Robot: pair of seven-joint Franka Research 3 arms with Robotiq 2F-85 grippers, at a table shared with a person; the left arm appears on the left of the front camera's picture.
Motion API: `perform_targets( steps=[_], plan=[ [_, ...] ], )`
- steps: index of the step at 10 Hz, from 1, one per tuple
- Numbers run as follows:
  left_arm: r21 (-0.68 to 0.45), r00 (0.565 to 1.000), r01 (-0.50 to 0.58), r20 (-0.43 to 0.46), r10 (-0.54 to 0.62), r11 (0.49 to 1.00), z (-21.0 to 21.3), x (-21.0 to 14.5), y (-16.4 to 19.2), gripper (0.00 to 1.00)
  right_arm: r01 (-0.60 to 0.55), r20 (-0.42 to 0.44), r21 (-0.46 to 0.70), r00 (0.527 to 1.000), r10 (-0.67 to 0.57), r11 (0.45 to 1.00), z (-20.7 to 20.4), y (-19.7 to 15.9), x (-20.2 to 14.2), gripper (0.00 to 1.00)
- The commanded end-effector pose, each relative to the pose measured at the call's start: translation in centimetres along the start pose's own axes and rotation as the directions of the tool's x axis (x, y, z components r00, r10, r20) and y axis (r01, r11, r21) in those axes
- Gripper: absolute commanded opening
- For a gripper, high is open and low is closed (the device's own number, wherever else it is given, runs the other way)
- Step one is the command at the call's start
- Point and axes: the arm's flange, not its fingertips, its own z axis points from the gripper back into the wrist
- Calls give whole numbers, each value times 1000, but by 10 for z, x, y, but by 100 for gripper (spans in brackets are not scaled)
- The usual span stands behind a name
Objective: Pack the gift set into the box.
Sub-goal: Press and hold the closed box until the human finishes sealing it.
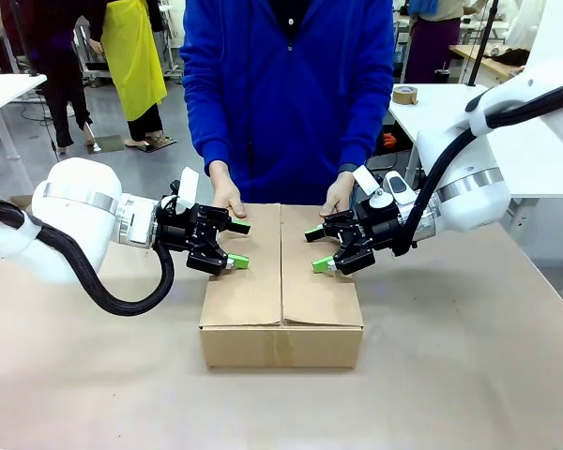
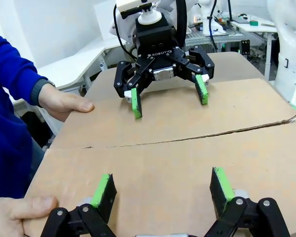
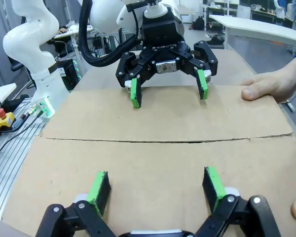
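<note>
Your left gripper (image 1: 239, 246) and right gripper (image 1: 316, 250), fingers open, hover over the box (image 1: 281, 286), likely to keep it shut.

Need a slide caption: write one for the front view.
Open left gripper and right gripper over the closed box; person's hands on its far edge.

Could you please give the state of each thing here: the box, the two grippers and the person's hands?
Box: closed, top folded flat, with a seam down the middle.
Left gripper: open, empty, over the box top.
Right gripper: open, empty, over the box top.
Person's hands: both resting on the box's far edge.
</note>
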Motion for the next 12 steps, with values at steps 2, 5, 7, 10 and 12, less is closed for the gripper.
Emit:
perform_targets(
  steps=[2,5,7,10,12],
  plan=[
    [-4,1000,17,7,-17,1000,0,0,-1,100,-15,5,1,1000,15,1000,0,0,-1,100],
    [-4,1000,17,7,-17,1000,0,0,-1,100,-15,5,1,1000,15,1000,0,0,-1,100],
    [-4,1000,17,7,-17,1000,0,0,-1,100,-15,5,1,1000,15,1000,0,0,-1,100],
    [-4,1000,17,7,-17,1000,0,0,-1,100,-15,5,1,1000,15,1000,0,0,-1,100],
    [-4,1000,17,7,-17,1000,0,0,-1,100,-15,5,1,1000,15,1000,0,0,-1,100]
  ],
)
